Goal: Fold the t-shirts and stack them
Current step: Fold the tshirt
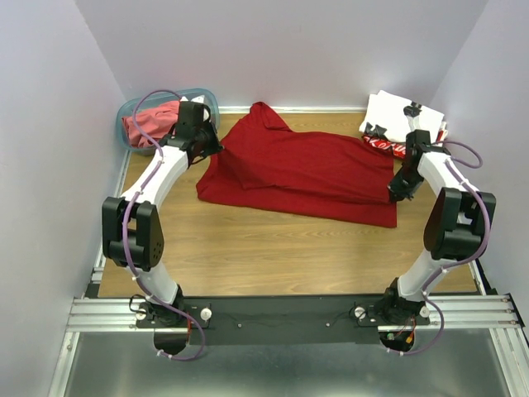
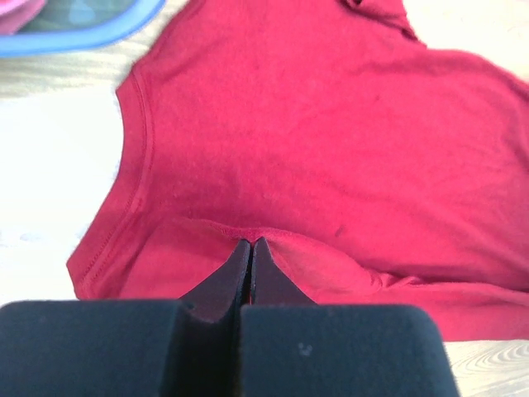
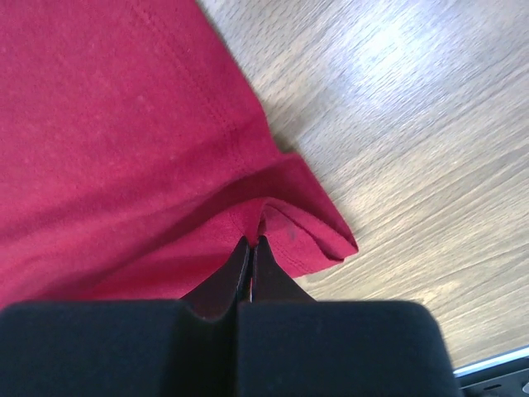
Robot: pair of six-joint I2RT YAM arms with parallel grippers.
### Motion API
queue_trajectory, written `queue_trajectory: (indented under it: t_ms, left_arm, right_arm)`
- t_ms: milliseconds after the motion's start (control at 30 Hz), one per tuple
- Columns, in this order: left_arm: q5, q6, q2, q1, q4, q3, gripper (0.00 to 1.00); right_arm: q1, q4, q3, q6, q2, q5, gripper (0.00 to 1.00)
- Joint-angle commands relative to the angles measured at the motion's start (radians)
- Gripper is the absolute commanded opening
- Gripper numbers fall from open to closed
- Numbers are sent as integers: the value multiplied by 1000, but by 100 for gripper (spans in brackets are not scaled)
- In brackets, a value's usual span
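A deep red t-shirt [image 1: 302, 169] lies spread across the wooden table, partly folded over itself. My left gripper [image 1: 208, 149] is shut on its left edge near the collar; the wrist view shows the cloth [image 2: 331, 165] pinched at the closed tips [image 2: 251, 242]. At the shirt's right end my right gripper [image 1: 395, 188] is shut on the hem corner [image 3: 306, 223], lifting a small fold off the wood at its tips [image 3: 250, 241]. A coral-red shirt [image 1: 149, 124] fills the tub. A white printed shirt [image 1: 405, 112] lies folded at the back right on a red lettered one [image 1: 384, 145].
A translucent teal tub [image 1: 132, 107] stands in the back left corner, right behind my left arm; its blue rim [image 2: 83, 37] shows in the left wrist view. White walls close in the table on three sides. Bare wood [image 1: 281, 252] lies in front of the shirt.
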Motion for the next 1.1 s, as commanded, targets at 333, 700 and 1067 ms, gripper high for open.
queue_trajectory:
  t_ms: [333,700,1067]
  left_arm:
    - [53,-12,98,34,20,115,0]
    - [1,35,155,34,-27,201,96]
    - [-79,63,-65,50,60,-244,93]
  right_arm:
    - [-29,7,89,-14,74,18,1]
    - [-29,12,145,-11,62,6,84]
    - [-47,49,-131,-11,-135,8,89]
